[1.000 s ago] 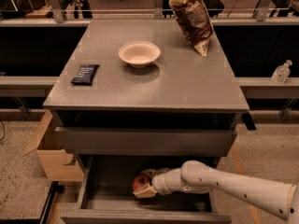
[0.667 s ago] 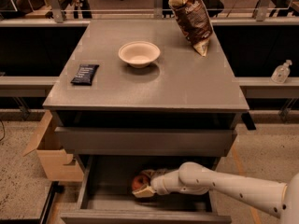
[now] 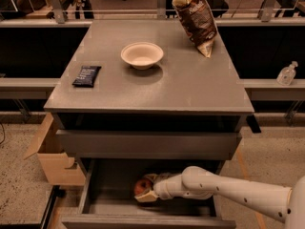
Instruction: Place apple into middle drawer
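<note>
The red apple point(image 3: 141, 186) is inside the open middle drawer point(image 3: 102, 199), low in the camera view, near the drawer's floor. My gripper point(image 3: 146, 189) reaches in from the right on a white arm. Its pale fingers point(image 3: 146, 197) sit above and below the apple. The right side of the apple is hidden by the gripper.
The drawer above shows a tall flat front panel point(image 3: 147, 144). On the cabinet top point(image 3: 190, 85) are a pale bowl point(image 3: 142, 55), a dark packet point(image 3: 86, 76) and a brown chip bag point(image 3: 195, 18). A cardboard box point(image 3: 52, 161) stands at the left; a sanitizer bottle point(image 3: 287, 73) stands on the right ledge.
The gripper and the apple have shifted very slightly left inside the drawer. Nothing else has moved.
</note>
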Controlling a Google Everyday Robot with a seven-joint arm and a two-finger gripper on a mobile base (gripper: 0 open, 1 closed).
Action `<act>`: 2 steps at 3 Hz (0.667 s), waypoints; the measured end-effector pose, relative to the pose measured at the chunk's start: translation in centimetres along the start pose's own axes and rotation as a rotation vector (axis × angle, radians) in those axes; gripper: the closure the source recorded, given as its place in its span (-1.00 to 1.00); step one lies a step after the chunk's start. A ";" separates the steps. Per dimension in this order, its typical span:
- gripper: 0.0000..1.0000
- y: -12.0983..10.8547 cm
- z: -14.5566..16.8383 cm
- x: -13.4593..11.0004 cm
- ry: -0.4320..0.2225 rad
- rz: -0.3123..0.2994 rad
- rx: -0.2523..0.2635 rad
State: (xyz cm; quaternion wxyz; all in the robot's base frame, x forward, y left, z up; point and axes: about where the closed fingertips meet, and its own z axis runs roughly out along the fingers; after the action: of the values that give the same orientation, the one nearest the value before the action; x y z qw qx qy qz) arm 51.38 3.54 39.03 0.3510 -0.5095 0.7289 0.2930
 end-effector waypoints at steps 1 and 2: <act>-0.14 0.1 0.1 0.0 0.000 0.000 -0.003; -0.61 0.2 0.3 -0.1 -0.001 0.000 -0.006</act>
State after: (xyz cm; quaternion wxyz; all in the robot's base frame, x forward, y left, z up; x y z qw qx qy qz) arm 51.22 3.85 38.94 0.3499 -0.5106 0.7277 0.2954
